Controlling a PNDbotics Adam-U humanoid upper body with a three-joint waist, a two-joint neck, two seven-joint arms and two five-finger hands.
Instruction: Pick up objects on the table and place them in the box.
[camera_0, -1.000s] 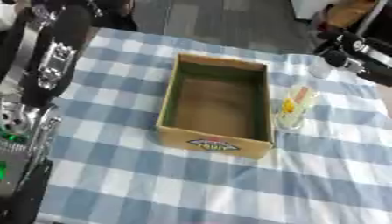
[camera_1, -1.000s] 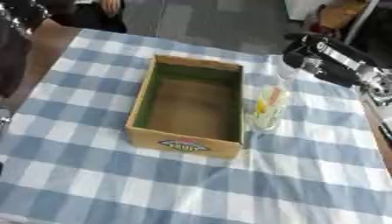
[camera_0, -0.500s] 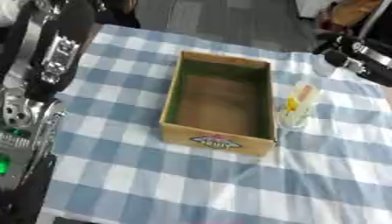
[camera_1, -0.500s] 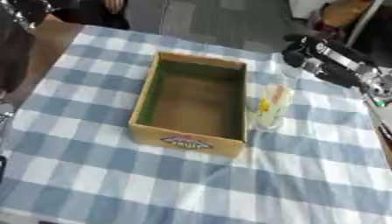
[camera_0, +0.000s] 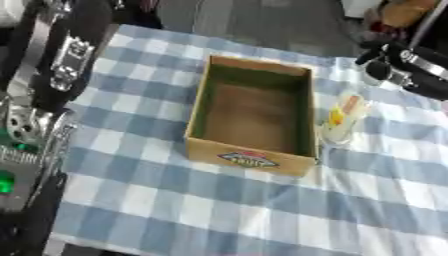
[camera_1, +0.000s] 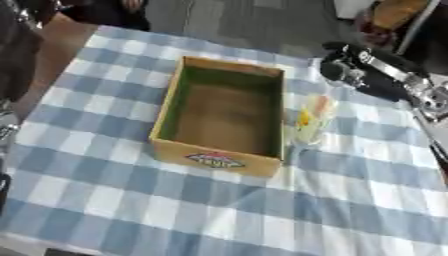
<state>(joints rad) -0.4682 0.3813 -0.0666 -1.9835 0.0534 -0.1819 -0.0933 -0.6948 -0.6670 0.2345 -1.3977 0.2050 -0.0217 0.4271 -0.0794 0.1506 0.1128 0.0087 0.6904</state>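
Box (camera_1: 223, 125): open, nothing inside
Clear cup (camera_1: 309, 121): just right of box
Right hand (camera_1: 346, 70): beyond cup, grip unclear

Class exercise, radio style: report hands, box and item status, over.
Right hand beyond the clear cup, fingers unclear. Left hand partly in view at the far left. Box empty, cup beside its right wall. Nothing between.

Open cardboard box (camera_0: 254, 117) on checked tablecloth (camera_0: 219, 200), clear cup (camera_0: 341, 120) just beside its right wall.
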